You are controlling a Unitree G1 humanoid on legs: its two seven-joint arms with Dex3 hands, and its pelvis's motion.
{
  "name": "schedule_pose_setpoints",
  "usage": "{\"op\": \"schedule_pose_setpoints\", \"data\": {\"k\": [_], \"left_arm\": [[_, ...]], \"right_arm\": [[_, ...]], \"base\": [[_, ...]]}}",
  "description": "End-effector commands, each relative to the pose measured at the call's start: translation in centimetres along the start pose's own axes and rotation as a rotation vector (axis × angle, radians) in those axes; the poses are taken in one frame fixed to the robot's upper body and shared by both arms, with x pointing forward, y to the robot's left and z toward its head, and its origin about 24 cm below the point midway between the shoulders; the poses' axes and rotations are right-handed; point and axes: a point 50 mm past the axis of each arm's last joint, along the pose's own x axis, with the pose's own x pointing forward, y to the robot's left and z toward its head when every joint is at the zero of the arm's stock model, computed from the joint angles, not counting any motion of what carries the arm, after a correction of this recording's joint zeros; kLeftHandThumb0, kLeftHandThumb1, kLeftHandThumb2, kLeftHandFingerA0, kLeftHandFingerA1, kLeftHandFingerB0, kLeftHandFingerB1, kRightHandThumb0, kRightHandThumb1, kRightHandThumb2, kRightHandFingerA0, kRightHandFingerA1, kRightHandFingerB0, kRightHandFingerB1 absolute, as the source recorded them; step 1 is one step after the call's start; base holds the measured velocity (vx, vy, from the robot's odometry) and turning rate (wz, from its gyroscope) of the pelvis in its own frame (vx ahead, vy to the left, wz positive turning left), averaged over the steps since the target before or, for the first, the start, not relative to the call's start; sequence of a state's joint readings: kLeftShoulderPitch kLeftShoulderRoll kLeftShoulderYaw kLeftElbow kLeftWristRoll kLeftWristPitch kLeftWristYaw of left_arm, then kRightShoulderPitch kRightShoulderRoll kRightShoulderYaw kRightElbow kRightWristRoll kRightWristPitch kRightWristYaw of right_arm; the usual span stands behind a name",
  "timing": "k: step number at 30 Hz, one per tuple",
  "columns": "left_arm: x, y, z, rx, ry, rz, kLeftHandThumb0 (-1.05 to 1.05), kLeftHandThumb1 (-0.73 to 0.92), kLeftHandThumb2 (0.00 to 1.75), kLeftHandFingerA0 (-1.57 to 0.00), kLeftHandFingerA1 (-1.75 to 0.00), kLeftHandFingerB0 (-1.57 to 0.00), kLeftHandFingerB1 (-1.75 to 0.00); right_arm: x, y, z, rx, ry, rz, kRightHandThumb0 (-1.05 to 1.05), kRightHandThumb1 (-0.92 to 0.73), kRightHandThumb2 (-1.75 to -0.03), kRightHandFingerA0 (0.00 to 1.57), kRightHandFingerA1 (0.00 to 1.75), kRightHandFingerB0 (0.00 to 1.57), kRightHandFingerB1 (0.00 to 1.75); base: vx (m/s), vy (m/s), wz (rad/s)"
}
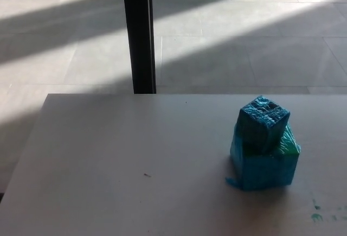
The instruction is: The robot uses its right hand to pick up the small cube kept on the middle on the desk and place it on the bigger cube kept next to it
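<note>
The small blue cube (pixel 263 123) sits atop the bigger blue cube (pixel 265 165), slightly rotated.

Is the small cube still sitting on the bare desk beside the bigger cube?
No, the small cube rests on top of the bigger cube, not on the desk.

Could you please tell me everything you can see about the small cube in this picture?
The small cube is dark blue, with a wrinkled, tape-like wrapping and a rough, dented top face. It sits on top of the bigger cube, toward that cube's left rear, turned slightly against its edges and roughly upright. It touches only the bigger cube, which stands on the right part of the desk. No hand is in view.
</note>
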State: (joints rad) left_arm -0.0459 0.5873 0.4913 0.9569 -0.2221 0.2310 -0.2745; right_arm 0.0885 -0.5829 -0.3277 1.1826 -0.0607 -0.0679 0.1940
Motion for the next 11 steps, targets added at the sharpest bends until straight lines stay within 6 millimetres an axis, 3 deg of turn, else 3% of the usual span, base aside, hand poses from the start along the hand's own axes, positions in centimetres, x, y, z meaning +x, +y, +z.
{"op": "schedule_pose_setpoints", "data": {"k": [1, 2, 3, 4, 5, 6, 7, 8, 9, 11], "left_arm": [[-0.13, 0.3, -0.08, -0.007, -0.015, 0.007, -0.95, 0.88, 0.67, -0.42, -0.54, -0.37, -0.38], [-0.12, 0.29, -0.09, -0.009, -0.013, 0.012, -0.91, 0.68, 1.1, -0.39, -0.6, -0.33, -0.5], [-0.21, 0.27, 0.0, 0.002, -0.018, -0.002, -0.92, 0.89, 0.67, -0.41, -0.55, -0.37, -0.39], [-0.37, 0.59, -0.22, 0.006, -0.016, 0.004, -0.93, 0.89, 0.67, -0.41, -0.55, -0.38, -0.39], [-0.45, 0.72, -0.32, 0.007, -0.015, 0.006, -0.93, 0.89, 0.67, -0.41, -0.55, -0.38, -0.39], [-0.32, 0.76, -0.38, -0.007, -0.005, 0.021, -0.92, 0.67, 1.08, -0.4, -0.62, -0.34, -0.5], [-0.28, 0.67, -0.31, -0.008, -0.007, 0.019, -0.92, 0.67, 1.08, -0.4, -0.62, -0.34, -0.5], [-0.27, 0.66, -0.26, -0.019, -0.004, 0.021, -0.95, 0.87, 0.66, -0.42, -0.57, -0.39, -0.39], [-0.29, 0.67, -0.25, -0.031, -0.01, 0.01, -0.94, 0.88, 0.66, -0.41, -0.58, -0.37, -0.4], [-0.29, 0.7, -0.34, -0.015, -0.01, 0.009, -0.95, 0.88, 0.67, -0.41, -0.58, -0.36, -0.39]], "right_arm": [[-0.24, -0.69, 0.11, -0.078, -0.024, 0.012, -0.52, -0.61, -0.58, 0.64, 0.65, 0.57, 0.51], [-0.29, -0.69, 0.04, -0.084, -0.024, 0.016, -0.53, -0.6, -0.58, 0.63, 0.66, 0.55, 0.52], [-0.34, -0.63, -0.17, -0.088, -0.019, 0.013, -0.53, -0.58, -0.58, 0.58, 0.66, 0.44, 0.5], [-0.4, -0.49, -0.48, -0.076, -0.008, 0.021, -0.55, -0.41, -0.87, 0.51, 0.71, 0.33, 0.58], [-0.43, -0.42, -0.6, -0.071, -0.004, 0.024, -0.55, -0.41, -0.87, 0.51, 0.71, 0.33, 0.58], [-0.42, -0.3, -0.75, -0.012, -0.004, 0.024, -0.5, -0.41, -0.84, 0.47, 0.69, 0.3, 0.56], [-0.43, -0.35, -0.68, -0.01, -0.007, 0.022, -0.5, -0.41, -0.84, 0.47, 0.69, 0.3, 0.56], [-0.38, -0.3, -0.68, -0.025, -0.004, 0.011, -0.49, -0.57, -0.56, 0.5, 0.65, 0.35, 0.46], [-0.35, -0.23, -0.63, -0.007, -0.009, 0.006, -0.51, -0.41, -0.85, 0.48, 0.7, 0.29, 0.56], [-0.3, -0.19, -0.6, 0.004, -0.007, 0.016, -0.51, -0.4, -0.84, 0.46, 0.69, 0.27, 0.56]], "base": [[0.0, 0.0, 0.0], [0.0, 0.0, 0.0], [0.0, 0.0, 0.0], [0.0, 0.0, 0.0], [0.0, 0.0, 0.0], [0.0, 0.0, 0.0], [0.0, 0.0, 0.0], [0.0, 0.0, 0.0], [0.0, 0.0, 0.0], [0.0, 0.0, 0.0]]}}
